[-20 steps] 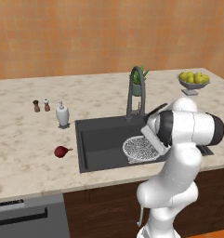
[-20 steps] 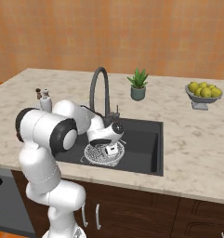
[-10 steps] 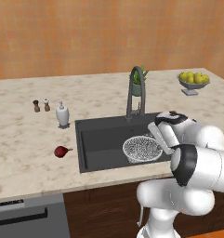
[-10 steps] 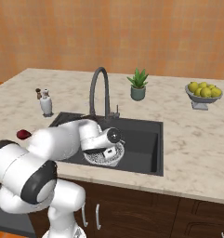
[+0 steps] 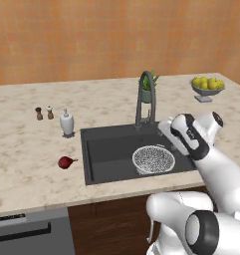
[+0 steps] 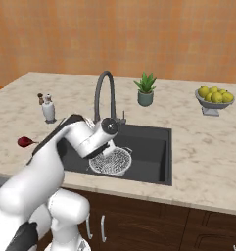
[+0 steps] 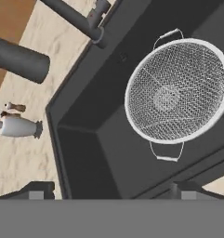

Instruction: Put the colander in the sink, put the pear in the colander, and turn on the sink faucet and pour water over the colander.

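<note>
Left base view: the colander [image 5: 153,159] sits inside the sink [image 5: 107,154], toward its right front part, and the pear [image 5: 64,162] lies on the counter [image 5: 27,149] to the left of the sink, apart from it. Right base view: the sink faucet [image 6: 104,95] arches behind the basin, and the arm's hand is above the colander's left side. Hand view: the gripper [image 7: 111,189] has its fingers spread wide and holds nothing; the colander is empty.

Colander [image 7: 178,90] rim cut by right edge, faucet [image 7: 71,17] spout cropped at left
</note>
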{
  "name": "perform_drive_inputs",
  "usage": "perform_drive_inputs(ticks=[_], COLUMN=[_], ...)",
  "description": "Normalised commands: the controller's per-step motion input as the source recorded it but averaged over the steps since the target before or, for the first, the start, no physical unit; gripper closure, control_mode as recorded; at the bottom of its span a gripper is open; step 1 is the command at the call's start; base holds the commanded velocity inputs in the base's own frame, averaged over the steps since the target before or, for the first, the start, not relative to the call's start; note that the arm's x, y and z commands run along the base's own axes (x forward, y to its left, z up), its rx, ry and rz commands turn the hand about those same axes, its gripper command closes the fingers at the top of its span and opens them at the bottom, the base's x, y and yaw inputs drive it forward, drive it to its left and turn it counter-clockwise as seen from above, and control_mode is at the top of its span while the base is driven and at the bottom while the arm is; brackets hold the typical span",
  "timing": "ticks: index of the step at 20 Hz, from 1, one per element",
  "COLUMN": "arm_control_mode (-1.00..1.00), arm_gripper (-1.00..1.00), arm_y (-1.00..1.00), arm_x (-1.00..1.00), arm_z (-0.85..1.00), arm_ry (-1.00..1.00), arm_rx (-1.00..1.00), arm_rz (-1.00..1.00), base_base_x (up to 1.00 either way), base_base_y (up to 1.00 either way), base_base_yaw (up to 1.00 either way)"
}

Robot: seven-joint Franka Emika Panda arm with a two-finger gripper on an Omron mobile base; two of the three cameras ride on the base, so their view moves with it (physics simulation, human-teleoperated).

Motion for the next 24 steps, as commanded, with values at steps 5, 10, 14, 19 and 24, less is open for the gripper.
perform_drive_inputs(ticks=[5, 10, 14, 19, 24], arm_control_mode=[-1.0, -1.0, -1.0, -1.0, -1.0], arm_gripper=[-1.0, -1.0, -1.0, -1.0, -1.0], arm_y=[0.93, 1.0, 1.0, 1.0, 1.0], arm_x=[-0.16, -0.02, 0.01, 0.0, 0.07], arm_z=[0.85, 0.21, 0.0, 0.0, -0.01], arm_ry=[0.06, 0.16, 0.15, 0.27, 0.32], arm_rx=[-0.2, -0.07, -0.08, -0.08, -0.03], arm_rz=[0.16, 0.13, 0.03, 0.0, 0.0], base_base_x=[0.0, 0.0, 0.0, 0.0, 0.0], base_base_y=[0.0, 0.0, 0.0, 0.0, 0.0], base_base_yaw=[0.0, 0.0, 0.0, 0.0, 0.0])
